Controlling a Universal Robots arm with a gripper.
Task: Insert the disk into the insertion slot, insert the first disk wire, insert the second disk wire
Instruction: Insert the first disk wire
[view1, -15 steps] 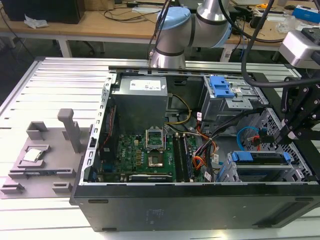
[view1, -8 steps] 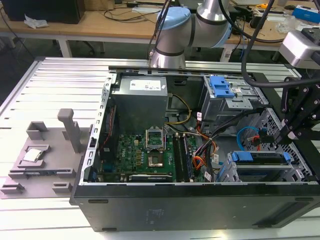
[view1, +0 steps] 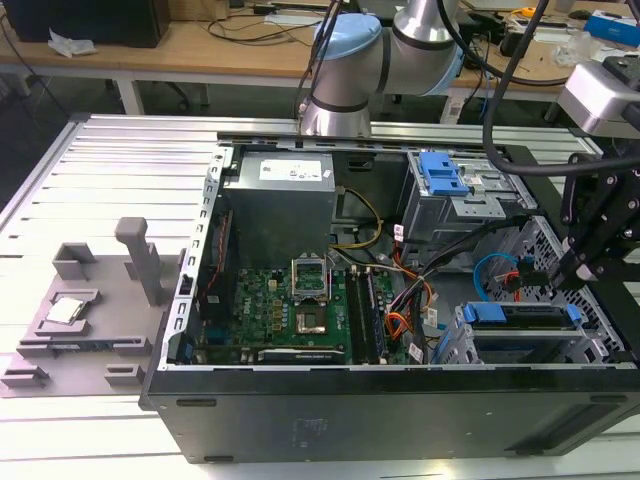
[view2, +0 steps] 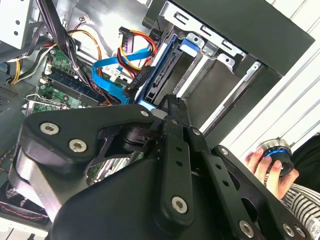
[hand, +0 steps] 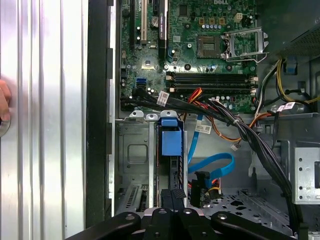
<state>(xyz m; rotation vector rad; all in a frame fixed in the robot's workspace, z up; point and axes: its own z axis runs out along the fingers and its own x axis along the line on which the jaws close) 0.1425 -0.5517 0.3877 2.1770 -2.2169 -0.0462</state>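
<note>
The disk (view1: 520, 316), silver in a bright blue carrier, lies in the insertion slot (view1: 457, 338), a light grey metal cage in the open computer case at the exterior view's right. Both wrist views show the disk (view2: 161, 75) (hand: 170, 142) running edge-on into the cage (hand: 132, 150). My gripper (view1: 562, 278) (view2: 172, 100) (hand: 173, 192) is shut, with its tips at the disk's outer end; I cannot tell whether they touch it. A blue flat wire (hand: 212, 164) (view2: 107, 75) loops beside the disk. Its black plug (hand: 197, 182) hangs a little apart from the disk.
A black cable bundle (hand: 240, 130) crosses above the cage. The motherboard (view1: 290, 310) covers part of the case floor. A larger grey cage with a blue clip (view1: 440, 175) stands behind. A grey fixture (view1: 80, 310) lies outside the case. A person's hand (view2: 267, 162) holds a round knob.
</note>
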